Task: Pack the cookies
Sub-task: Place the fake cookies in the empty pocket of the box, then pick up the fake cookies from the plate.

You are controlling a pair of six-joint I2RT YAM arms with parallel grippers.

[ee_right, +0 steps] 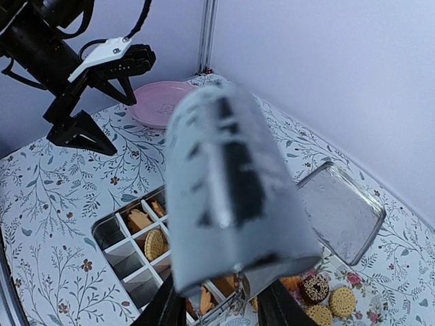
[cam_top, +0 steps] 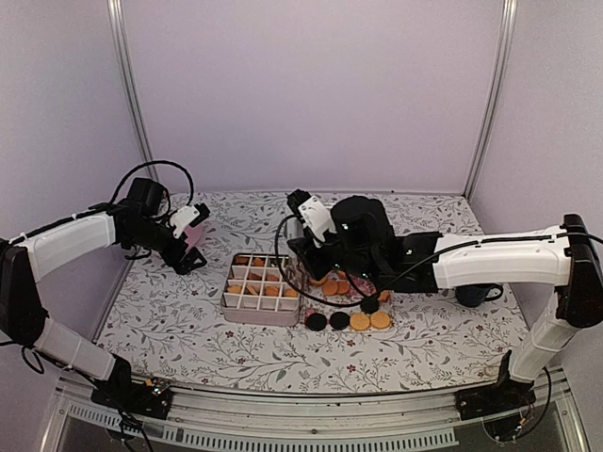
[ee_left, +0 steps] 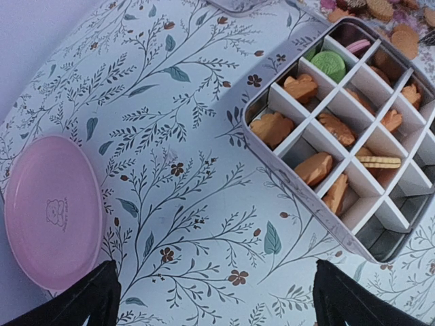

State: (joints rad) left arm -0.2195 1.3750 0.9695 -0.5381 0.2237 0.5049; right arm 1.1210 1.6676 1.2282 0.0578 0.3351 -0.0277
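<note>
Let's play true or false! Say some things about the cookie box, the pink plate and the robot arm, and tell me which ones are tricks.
1. A green cookie sits in a compartment of the box. True.
2. The pink plate lies on top of the box. False: it lies on the table, apart from the box.
3. The left end effector is open and holds nothing. True.
4. Every compartment has a cookie. False: several are empty.
5. All cookies are packed. False: loose cookies lie on the table beside the box.
</note>
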